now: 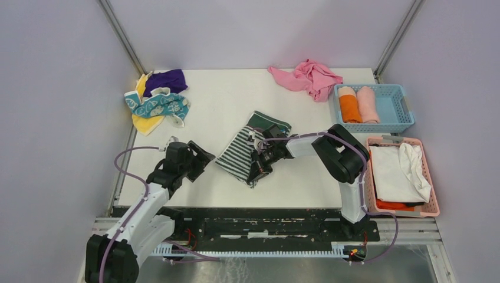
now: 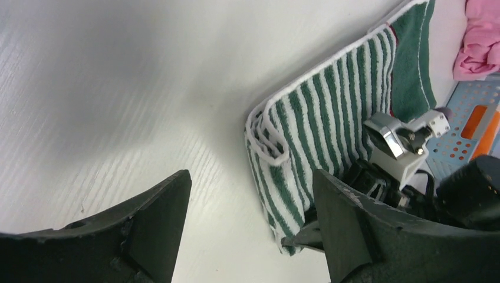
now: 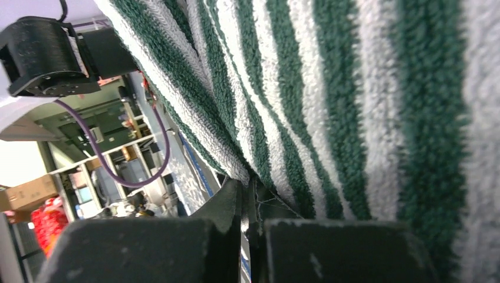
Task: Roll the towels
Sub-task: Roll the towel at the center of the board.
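Towel: soft dark green-and-white striped terry hand towel (image 1: pixel 243 150), folded flat mid white table (image 1: pixel 224 100); long axis slants near-left to far-right.
Right gripper (image 1: pixel 256 170): pinched tight on the towel's near edge; the nearer arm.
Left gripper (image 1: pixel 203 154): jaws spread wide, empty; towel just to its right, untouched.
Others: crumpled pile of teal, yellow and purple towels (image 1: pixel 156 106), far-left corner.

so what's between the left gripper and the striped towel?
Only a narrow strip of bare table. The open left gripper sits just short of the striped towel, touching nothing. Clearest in the left wrist view; the top view agrees.
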{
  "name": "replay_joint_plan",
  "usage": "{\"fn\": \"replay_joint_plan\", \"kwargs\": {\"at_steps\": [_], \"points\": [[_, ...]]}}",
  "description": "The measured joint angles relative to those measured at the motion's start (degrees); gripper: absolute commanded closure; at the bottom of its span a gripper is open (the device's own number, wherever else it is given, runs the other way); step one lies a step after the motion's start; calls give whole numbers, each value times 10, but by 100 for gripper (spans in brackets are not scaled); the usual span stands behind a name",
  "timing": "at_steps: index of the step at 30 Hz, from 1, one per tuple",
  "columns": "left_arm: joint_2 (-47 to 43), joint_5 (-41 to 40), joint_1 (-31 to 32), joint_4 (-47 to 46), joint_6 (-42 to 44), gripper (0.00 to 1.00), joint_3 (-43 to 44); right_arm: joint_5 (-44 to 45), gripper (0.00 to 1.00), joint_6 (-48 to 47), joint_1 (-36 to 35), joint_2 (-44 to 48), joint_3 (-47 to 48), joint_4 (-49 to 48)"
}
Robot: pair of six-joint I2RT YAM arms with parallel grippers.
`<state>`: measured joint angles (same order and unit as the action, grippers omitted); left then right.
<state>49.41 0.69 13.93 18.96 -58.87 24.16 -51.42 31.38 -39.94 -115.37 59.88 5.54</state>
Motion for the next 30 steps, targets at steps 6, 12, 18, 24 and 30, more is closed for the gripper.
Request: {"fn": "replay_joint_plan", "kwargs": {"at_steps": [6, 12, 18, 24, 30], "points": [[-45, 38, 0, 15, 0, 23, -36, -35, 99, 10, 11, -29, 19, -1], [0, 91, 0, -32, -7, 26, -79, -42, 99, 9, 13, -37, 30, 5], [80, 121, 1, -116, -7, 27, -71, -40, 98, 4, 13, -38, 36, 19], [125, 130, 5, -171, -8, 27, -64, -40, 94, 0, 13, -41, 41, 31], [171, 130, 10, -224, -17, 28, -57, -34, 82, -13, 13, -41, 51, 53]]}}
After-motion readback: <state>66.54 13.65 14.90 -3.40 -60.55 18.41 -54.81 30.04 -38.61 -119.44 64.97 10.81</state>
